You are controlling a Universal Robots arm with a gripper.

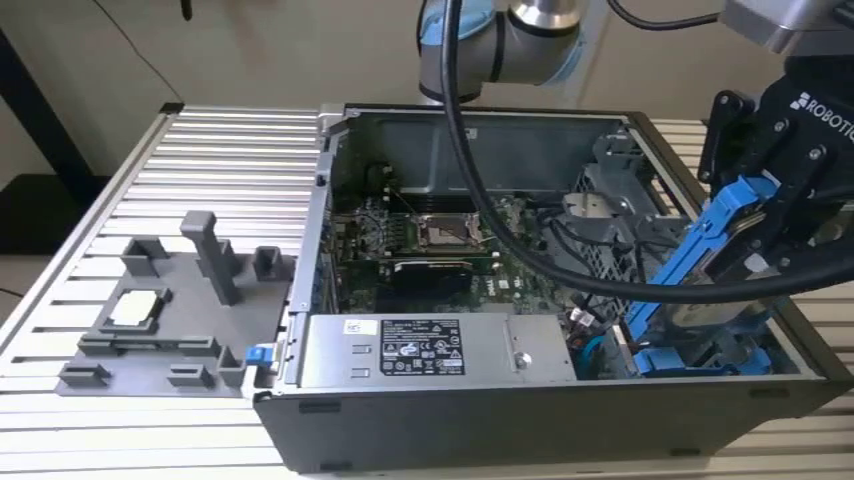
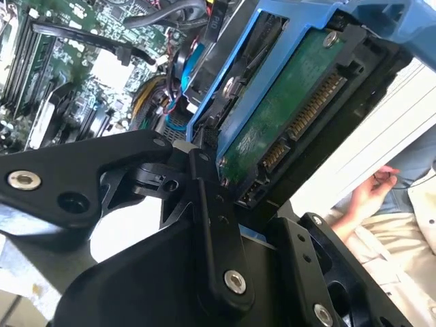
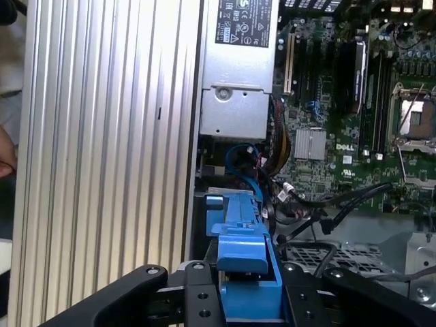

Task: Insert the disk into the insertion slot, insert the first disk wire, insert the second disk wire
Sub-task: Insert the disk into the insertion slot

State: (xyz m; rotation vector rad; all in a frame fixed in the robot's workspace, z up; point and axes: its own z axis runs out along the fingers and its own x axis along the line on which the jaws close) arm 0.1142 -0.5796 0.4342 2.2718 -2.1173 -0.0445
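My gripper (image 1: 778,228) is shut on the disk (image 1: 701,245), a drive in a bright blue carrier frame. I hold it tilted over the open PC case's corner at the exterior view's right. In the second wrist view its green circuit board and connectors (image 2: 293,116) face the camera between my black fingers (image 2: 212,204). In the first wrist view the blue frame (image 3: 242,248) runs out from my gripper (image 3: 248,300) toward the case. The disk's lower end dips in beside another blue-framed unit (image 1: 694,360). The insertion slot is hidden behind the disk. Loose black wires (image 3: 320,218) lie nearby.
The case holds a motherboard (image 1: 427,240), a power supply (image 1: 407,350) and a perforated cage (image 1: 607,210). A grey fixture (image 1: 174,300) stands on the ribbed metal table (image 1: 200,160). A person's hand (image 2: 368,194) is beyond the table's edge, well away from the case.
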